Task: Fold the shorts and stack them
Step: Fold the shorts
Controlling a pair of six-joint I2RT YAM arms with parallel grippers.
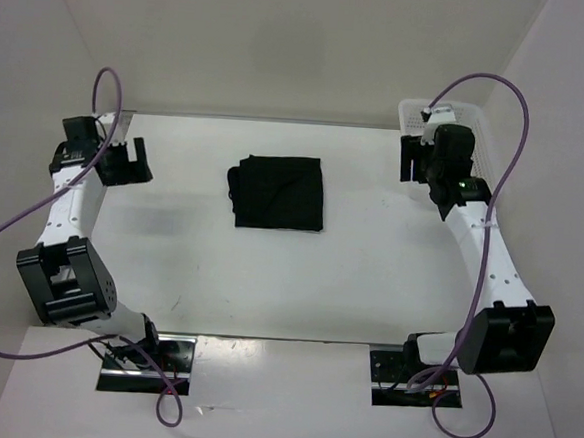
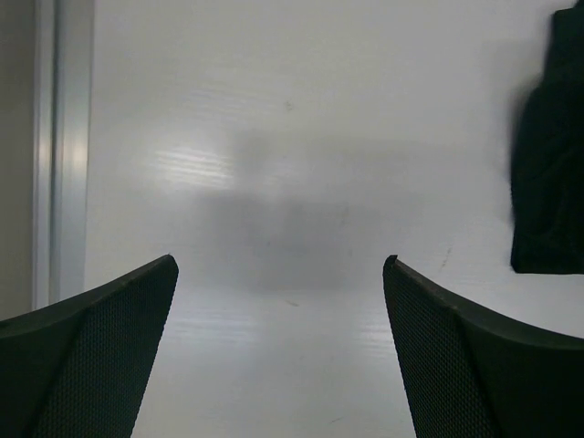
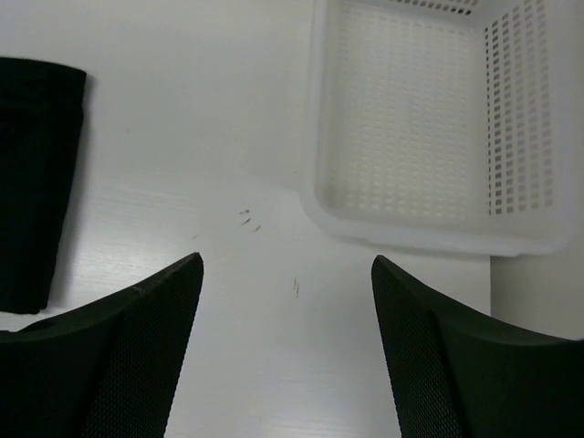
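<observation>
The black shorts [image 1: 279, 192] lie folded into a flat rectangle in the middle of the white table. Their edge shows at the right of the left wrist view [image 2: 550, 164] and at the left of the right wrist view [image 3: 36, 173]. My left gripper [image 1: 126, 160] is open and empty above the table's far left, well apart from the shorts. My right gripper [image 1: 413, 159] is open and empty at the far right, beside the basket. In the wrist views both grippers [image 2: 280, 274] [image 3: 286, 269] have only bare table between their fingers.
A white plastic mesh basket [image 1: 416, 113] stands at the far right corner; its inside shows empty in the right wrist view [image 3: 429, 219]. White walls enclose the table on the left, back and right. A metal strip [image 2: 59, 155] runs along the left edge.
</observation>
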